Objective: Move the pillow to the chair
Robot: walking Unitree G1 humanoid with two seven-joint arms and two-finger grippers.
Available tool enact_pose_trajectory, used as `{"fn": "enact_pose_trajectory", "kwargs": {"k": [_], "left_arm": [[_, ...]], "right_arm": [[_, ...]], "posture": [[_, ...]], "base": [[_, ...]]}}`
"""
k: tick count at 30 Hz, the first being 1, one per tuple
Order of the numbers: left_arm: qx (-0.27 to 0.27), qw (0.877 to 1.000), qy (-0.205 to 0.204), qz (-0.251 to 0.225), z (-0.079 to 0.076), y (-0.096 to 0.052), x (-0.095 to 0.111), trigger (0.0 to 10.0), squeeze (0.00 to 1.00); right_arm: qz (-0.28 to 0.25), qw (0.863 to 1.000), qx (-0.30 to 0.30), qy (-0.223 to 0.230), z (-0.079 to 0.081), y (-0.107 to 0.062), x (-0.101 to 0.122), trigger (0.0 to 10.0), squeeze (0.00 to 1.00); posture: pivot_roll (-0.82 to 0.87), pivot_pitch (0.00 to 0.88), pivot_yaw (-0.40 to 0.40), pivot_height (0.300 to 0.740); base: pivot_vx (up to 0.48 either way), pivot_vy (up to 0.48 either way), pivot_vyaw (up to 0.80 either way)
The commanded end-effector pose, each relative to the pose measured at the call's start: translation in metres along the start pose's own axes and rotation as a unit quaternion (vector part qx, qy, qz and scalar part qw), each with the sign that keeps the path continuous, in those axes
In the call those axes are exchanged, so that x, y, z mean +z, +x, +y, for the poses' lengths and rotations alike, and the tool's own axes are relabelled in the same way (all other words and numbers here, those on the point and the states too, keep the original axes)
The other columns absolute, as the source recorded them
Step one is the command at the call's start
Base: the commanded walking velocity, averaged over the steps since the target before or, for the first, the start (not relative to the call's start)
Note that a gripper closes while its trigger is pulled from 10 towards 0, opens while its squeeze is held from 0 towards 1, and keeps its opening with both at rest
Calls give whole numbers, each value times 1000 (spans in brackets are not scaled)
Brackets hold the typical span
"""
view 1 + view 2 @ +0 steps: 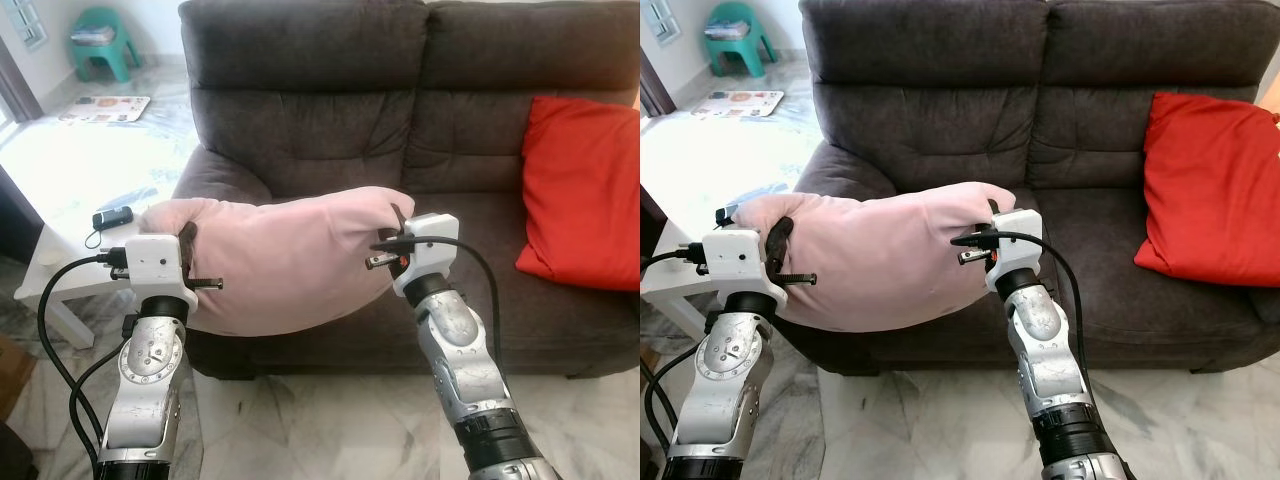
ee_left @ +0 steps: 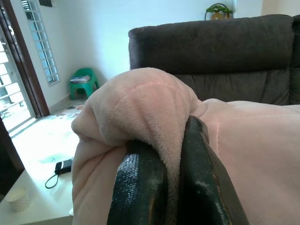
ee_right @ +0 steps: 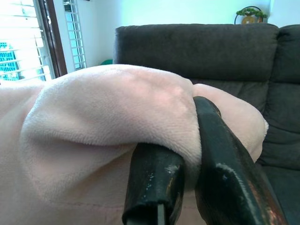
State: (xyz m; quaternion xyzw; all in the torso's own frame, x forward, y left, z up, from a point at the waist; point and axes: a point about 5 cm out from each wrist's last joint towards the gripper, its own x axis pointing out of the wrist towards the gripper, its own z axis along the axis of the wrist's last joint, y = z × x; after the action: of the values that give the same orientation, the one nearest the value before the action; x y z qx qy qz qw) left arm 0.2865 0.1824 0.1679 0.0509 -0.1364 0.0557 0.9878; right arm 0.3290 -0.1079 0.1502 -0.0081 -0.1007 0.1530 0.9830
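Pink pillow (image 1: 285, 262) hangs in the air between the two arms, in front of the left seat of the dark brown sofa (image 1: 330, 110), its middle sagging down toward the seat's front edge. Left gripper (image 2: 169, 174) pinches the pillow's left corner, and the wrist view shows plush fabric squeezed between the two black fingers (image 2: 138, 187) with a fold bulging over their tips. Right gripper (image 3: 188, 165) pinches the right corner the same way, its fingers (image 3: 227, 178) pressed together on a thick roll of the fabric. Both silver arms reach forward from the near edge, the left wrist beside the sofa's left armrest and the right wrist over the middle of the sofa. A red cushion (image 1: 582, 195) leans against the sofa back on the right seat, well apart from the pillow. To the left stands a white table (image 1: 60, 170) with a small black device (image 1: 112, 216) on it, and a green stool (image 1: 103, 42) sits far back on the left.
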Motion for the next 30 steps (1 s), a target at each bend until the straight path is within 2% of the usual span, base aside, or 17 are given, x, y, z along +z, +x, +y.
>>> {"fn": "enact_pose_trajectory", "kwargs": {"k": [1,11,15,18,30], "left_arm": [[-12,999,-2,-37,-6,5,16,10000,0],[-11,999,-4,-39,-7,6,17,10000,0],[-10,999,-4,-40,-6,6,17,10000,0],[-10,999,-6,-40,-7,6,17,10000,0],[-13,999,-9,-39,-9,6,17,10000,0]], "right_arm": [[-47,999,13,-2,6,5,20,10000,0],[-51,998,31,-15,10,6,21,10000,0],[-54,998,30,-16,10,6,23,10000,0],[-46,998,30,1,10,6,21,10000,0],[-48,998,37,-3,12,6,21,10000,0]], "posture": [[65,3,-12,740],[65,12,-19,740],[66,13,-20,740],[64,14,-22,740],[61,18,-26,740]], "base": [[0,0,0],[0,0,0],[0,0,772],[0,0,0],[0,0,0]]}}
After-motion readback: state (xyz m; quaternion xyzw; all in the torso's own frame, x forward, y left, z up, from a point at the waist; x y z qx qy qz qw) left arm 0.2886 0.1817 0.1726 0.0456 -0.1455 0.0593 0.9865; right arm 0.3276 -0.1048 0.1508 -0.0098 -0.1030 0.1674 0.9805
